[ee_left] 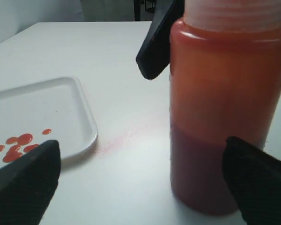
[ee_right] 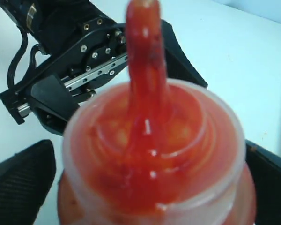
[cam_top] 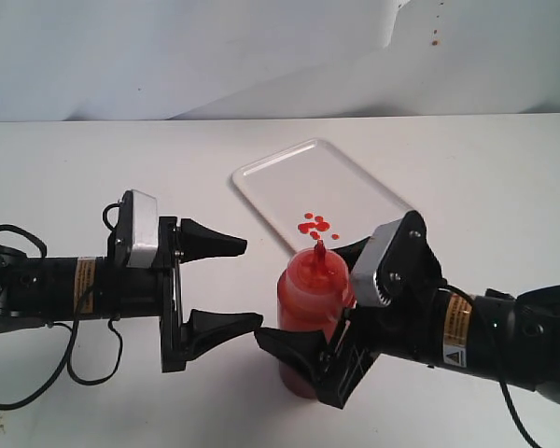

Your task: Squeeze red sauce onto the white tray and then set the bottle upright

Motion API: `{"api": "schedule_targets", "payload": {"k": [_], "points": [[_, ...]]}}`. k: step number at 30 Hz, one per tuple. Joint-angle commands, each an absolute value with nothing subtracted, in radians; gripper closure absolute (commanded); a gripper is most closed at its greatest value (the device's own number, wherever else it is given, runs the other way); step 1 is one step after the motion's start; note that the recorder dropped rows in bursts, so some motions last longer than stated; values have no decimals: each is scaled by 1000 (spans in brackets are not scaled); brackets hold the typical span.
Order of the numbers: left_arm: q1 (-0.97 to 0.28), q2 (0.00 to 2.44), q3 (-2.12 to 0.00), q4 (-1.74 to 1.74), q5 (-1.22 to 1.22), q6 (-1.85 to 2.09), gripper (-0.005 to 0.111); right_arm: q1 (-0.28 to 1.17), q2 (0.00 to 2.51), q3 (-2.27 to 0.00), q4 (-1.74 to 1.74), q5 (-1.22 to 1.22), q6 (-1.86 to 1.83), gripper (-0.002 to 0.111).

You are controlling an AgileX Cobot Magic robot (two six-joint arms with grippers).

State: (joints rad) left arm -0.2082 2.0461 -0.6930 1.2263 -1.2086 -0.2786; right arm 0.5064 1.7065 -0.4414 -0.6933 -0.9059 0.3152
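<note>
In the exterior view the bottle (cam_top: 308, 299) stands upright on the white table (cam_top: 93, 159), nozzle up, near the middle of the picture. The white tray (cam_top: 289, 182) lies just past it at twelve o'clock, with small drops of red sauce (cam_top: 314, 225) on its nearest corner. The left gripper (cam_top: 253, 282) sits at nine o'clock of the bottle, its jaws wide apart and holding nothing. The right gripper (cam_top: 295, 294) reaches in from four o'clock with one finger on each side of the bottle.

In the left wrist view the two black fingers (ee_left: 23, 183) are spread wide. The bottle (ee_left: 225, 93) stands near one of them, with a darker red mass in its lower part. The tray (ee_left: 51, 101) with its drops (ee_left: 16, 146) lies beyond the other. A faint pink smear (ee_left: 117, 138) marks the table between tray and bottle.

In the right wrist view the sauce-coated nozzle (ee_right: 145, 70) and cap fill the middle. The fingers (ee_right: 18, 178) stand apart on either side of the bottle. A sliver of table shows beside one finger, so the jaws are spread, not clamped.
</note>
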Motion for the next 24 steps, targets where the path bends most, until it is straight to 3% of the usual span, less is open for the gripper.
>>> {"api": "schedule_targets", "payload": {"k": [1, 9, 19, 24], "points": [[-206, 2037, -692, 1205, -1221, -280, 20, 499, 1701, -440, -722, -831, 374, 15], [-206, 2037, -692, 1195, -1221, -280, 20, 499, 1694, -440, -810, -814, 488, 15], [-206, 2037, -692, 1192, -1221, -280, 20, 499, 1507, -440, -955, -521, 629, 15], [-206, 2037, -692, 1192, -1221, -277, 32, 499, 1406, -422, -1111, -436, 816, 15]]}}
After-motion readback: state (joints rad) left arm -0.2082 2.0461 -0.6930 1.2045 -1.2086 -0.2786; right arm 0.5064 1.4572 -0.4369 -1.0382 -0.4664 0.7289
